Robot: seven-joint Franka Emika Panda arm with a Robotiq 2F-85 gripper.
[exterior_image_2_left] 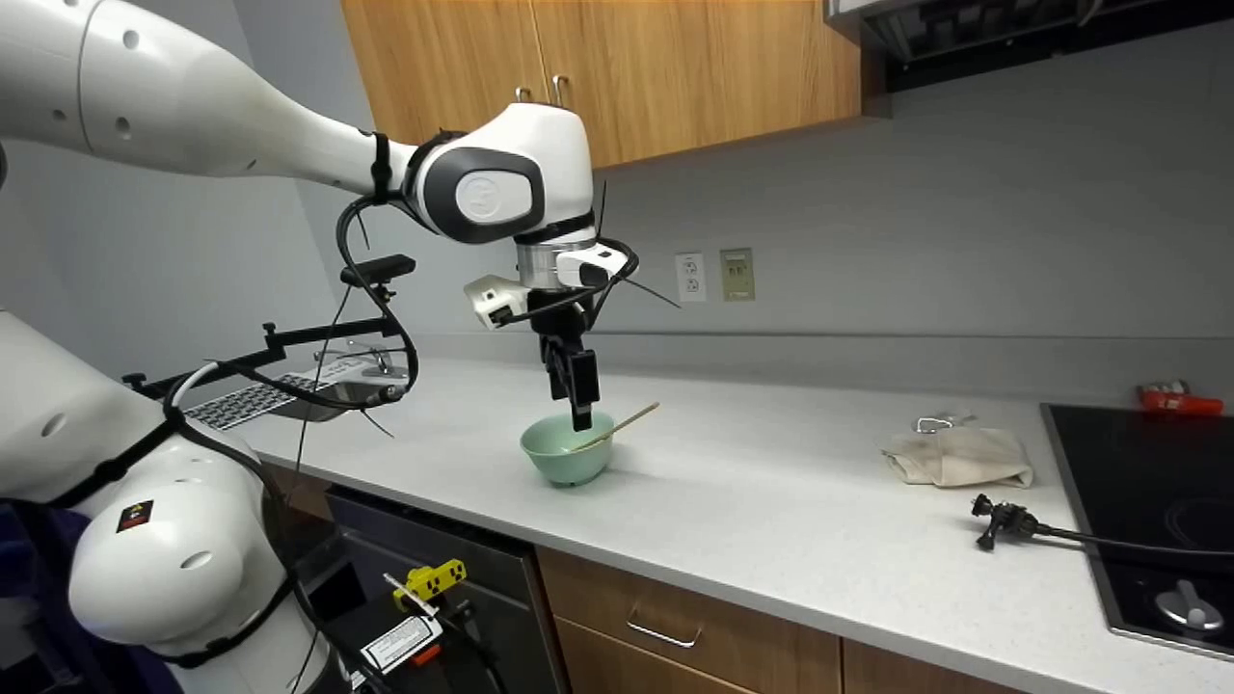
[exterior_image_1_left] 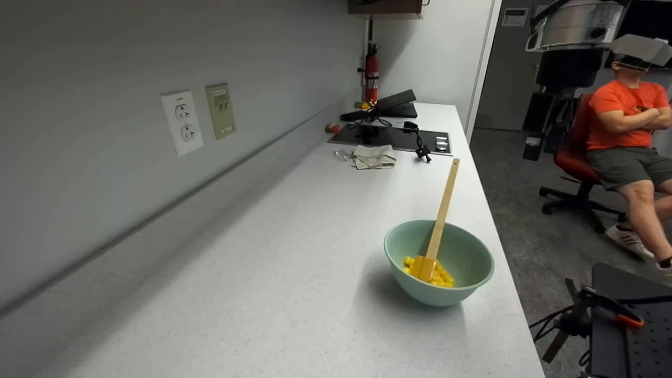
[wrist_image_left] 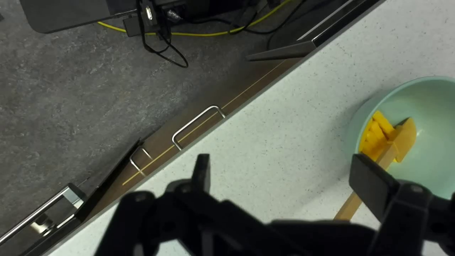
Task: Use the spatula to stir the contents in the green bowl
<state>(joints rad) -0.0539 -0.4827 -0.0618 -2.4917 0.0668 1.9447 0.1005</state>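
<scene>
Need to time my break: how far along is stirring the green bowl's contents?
Looks done: the spatula is in the green bowl, its head by the yellow pieces. In hand: nothing; the gripper hangs clear of the spatula, jaws apart. Left: probably grasping it and stirring; whether any stirring has happened, I can't tell.

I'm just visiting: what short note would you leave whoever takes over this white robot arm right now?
Black two-fingered end effector: open, holding nothing, above the flat white speckled countertop.
Long pale-wood spatula with an orange-yellow head: leaning out of the round mint-green bowl, head against the small yellow chunks inside.
Done: spatula is in the bowl; whether anything has been stirred isn't shown.
Left: likely grip the spatula, then stir the chunks.
</scene>
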